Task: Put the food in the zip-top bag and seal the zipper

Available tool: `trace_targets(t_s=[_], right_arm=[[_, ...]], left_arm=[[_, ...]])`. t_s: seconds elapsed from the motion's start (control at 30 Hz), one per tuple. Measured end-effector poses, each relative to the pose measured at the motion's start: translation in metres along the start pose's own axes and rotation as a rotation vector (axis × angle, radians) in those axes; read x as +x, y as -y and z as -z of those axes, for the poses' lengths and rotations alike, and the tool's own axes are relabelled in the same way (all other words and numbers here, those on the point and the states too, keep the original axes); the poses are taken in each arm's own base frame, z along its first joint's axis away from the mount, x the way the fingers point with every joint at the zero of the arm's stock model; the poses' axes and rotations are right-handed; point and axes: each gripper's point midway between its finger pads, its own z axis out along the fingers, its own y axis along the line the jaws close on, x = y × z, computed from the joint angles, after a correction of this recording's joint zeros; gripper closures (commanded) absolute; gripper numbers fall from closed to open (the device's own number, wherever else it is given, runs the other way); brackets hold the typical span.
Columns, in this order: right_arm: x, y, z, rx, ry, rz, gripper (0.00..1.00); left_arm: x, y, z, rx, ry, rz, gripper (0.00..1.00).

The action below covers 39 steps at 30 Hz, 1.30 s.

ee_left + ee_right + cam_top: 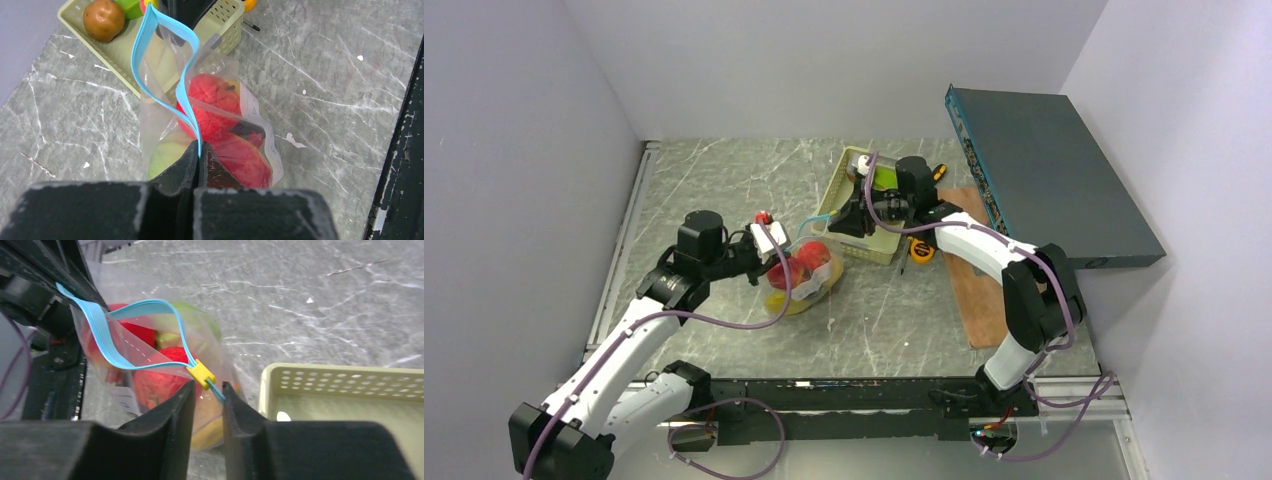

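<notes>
Your left gripper (197, 159) is clamped on one end of the blue zipper (145, 55); your right gripper (207, 395) stands parted astride the other end, by the one yellow slider (201, 374); the one bag (252, 117), likely limp and slippery, sags between them beside the basket (225, 27); take the stiffer strip, never the film; two red fruits (212, 97) show inside, others too jumbled to count; one brown fruit (103, 20) waits in the basket.

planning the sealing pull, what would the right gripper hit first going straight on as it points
Likely the yellow slider on the zipper, just beyond the tips of the right gripper, then the zip-top bag of food; exact depth is unclear.
</notes>
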Motion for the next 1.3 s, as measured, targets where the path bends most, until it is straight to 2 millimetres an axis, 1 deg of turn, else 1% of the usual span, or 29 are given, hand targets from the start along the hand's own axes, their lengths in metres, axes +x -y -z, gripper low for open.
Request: trace_targets(t_s=[0.07, 0.17, 0.27, 0.33, 0.37, 0.43, 0.5, 0.57, 0.63, 0.7, 0.77, 0.83, 0.9, 1.0, 1.1, 1.2, 1.23, 1.3], right_arm=[[0.001, -0.004, -0.001, -0.019, 0.012, -0.008, 0.90], [0.007, -0.011, -0.002, -0.044, 0.015, -0.038, 0.99], [0.009, -0.015, -0.001, -0.054, 0.016, -0.052, 1.00], [0.007, -0.020, 0.000, -0.063, 0.020, -0.056, 1.00], [0.005, -0.022, 0.001, -0.066, 0.023, -0.055, 1.00], [-0.001, -0.027, 0.003, -0.070, 0.033, -0.044, 1.00], [-0.007, -0.031, 0.004, -0.073, 0.041, -0.037, 1.00], [-0.011, -0.035, 0.005, -0.076, 0.045, -0.034, 1.00], [-0.013, -0.039, 0.006, -0.078, 0.045, -0.042, 1.00], [-0.015, -0.042, 0.007, -0.080, 0.044, -0.052, 1.00], [-0.016, -0.045, 0.007, -0.080, 0.044, -0.058, 1.00], [-0.016, -0.047, 0.006, -0.077, 0.043, -0.068, 1.00], [-0.013, -0.051, 0.006, -0.076, 0.039, -0.083, 1.00], [-0.009, -0.057, 0.006, -0.073, 0.035, -0.098, 1.00], [-0.011, -0.065, 0.003, -0.072, 0.036, -0.088, 1.00], [-0.011, -0.073, -0.001, -0.074, 0.026, -0.076, 1.00], [-0.010, -0.075, -0.003, -0.076, 0.019, -0.073, 1.00], [-0.007, -0.079, -0.005, -0.080, 0.009, -0.071, 1.00]], left_arm=[[0.001, -0.001, -0.001, -0.003, -0.005, 0.012, 0.77], [0.002, -0.002, -0.001, -0.010, -0.010, 0.033, 0.57], [0.000, -0.004, -0.001, -0.020, -0.006, 0.046, 0.38], [-0.003, -0.004, -0.001, -0.023, 0.001, 0.057, 0.14], [-0.005, -0.005, -0.001, -0.025, 0.008, 0.067, 0.10], [-0.014, -0.006, -0.001, -0.029, 0.027, 0.075, 0.09], [-0.028, -0.007, -0.001, -0.026, 0.045, 0.077, 0.11], [-0.055, -0.010, -0.006, -0.018, 0.075, 0.062, 0.12], [-0.078, -0.015, -0.011, -0.017, 0.096, 0.047, 0.14], [-0.094, -0.021, -0.017, -0.014, 0.112, 0.034, 0.19], [-0.102, -0.023, -0.026, 0.003, 0.113, 0.028, 0.26], [-0.102, -0.022, -0.034, 0.032, 0.103, 0.026, 0.33], [-0.095, -0.015, -0.044, 0.078, 0.085, 0.027, 0.39], [-0.087, -0.006, -0.053, 0.126, 0.073, 0.020, 0.39], [-0.080, 0.001, -0.053, 0.141, 0.091, -0.006, 0.37], [-0.071, 0.009, -0.049, 0.146, 0.119, -0.031, 0.37], [-0.068, 0.012, -0.049, 0.151, 0.124, -0.037, 0.38], [-0.070, 0.015, -0.045, 0.153, 0.154, -0.064, 0.44]])
